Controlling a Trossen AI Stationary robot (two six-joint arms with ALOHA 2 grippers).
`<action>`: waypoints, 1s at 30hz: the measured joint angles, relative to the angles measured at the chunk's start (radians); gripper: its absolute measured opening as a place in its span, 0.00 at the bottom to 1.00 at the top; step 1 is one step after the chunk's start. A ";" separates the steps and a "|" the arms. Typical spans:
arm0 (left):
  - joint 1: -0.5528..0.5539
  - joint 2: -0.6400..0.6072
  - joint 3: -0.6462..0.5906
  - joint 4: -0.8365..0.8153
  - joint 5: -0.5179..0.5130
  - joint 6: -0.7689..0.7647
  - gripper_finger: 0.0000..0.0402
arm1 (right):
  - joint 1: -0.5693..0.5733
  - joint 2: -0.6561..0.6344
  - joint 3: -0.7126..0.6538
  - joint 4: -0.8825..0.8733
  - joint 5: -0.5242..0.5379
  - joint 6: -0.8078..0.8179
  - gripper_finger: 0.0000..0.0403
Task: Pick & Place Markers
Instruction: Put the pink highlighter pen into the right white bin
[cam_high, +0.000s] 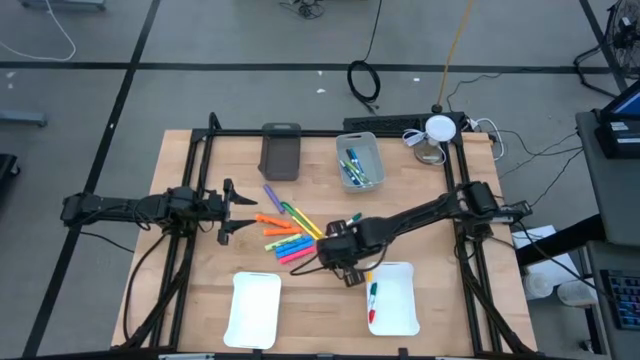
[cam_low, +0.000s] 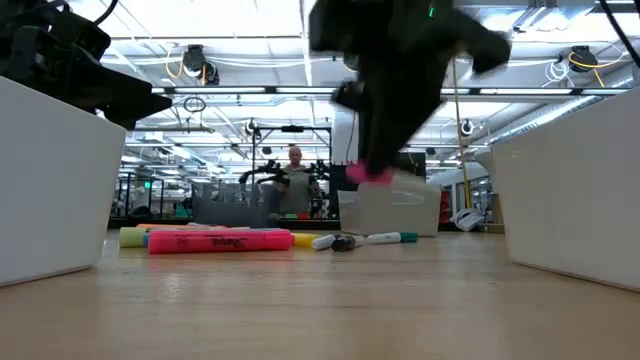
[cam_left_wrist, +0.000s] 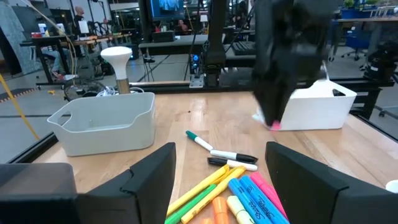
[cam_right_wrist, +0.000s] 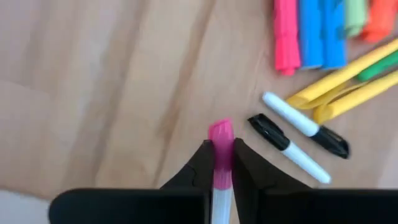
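A robotics lab: a wooden counter (cam_high: 200, 290) in a black frame, rows of workstations, ceiling lights, floor cables (cam_high: 365, 80).

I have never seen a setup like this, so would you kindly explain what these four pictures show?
Two robot arms work at a wooden table. One picture looks down from above, one looks level across the tabletop, and two come from cameras on the arms' wrists. The right hand is shut on a pink-capped marker, lifted above the table. The left hand waits open at the table's left. Loose markers lie mid-table, with two white trays and two grey bins around them.
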 joint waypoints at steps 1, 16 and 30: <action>0.000 0.000 0.000 0.000 0.000 0.000 0.62 | 0.009 -0.023 0.000 -0.001 0.000 0.014 0.05; 0.000 0.000 0.000 0.000 0.000 0.000 0.62 | 0.302 -0.341 -0.001 -0.199 0.058 0.387 0.05; 0.000 0.000 0.000 0.000 0.000 0.000 0.62 | 0.402 -0.390 -0.248 -0.053 0.098 0.495 0.13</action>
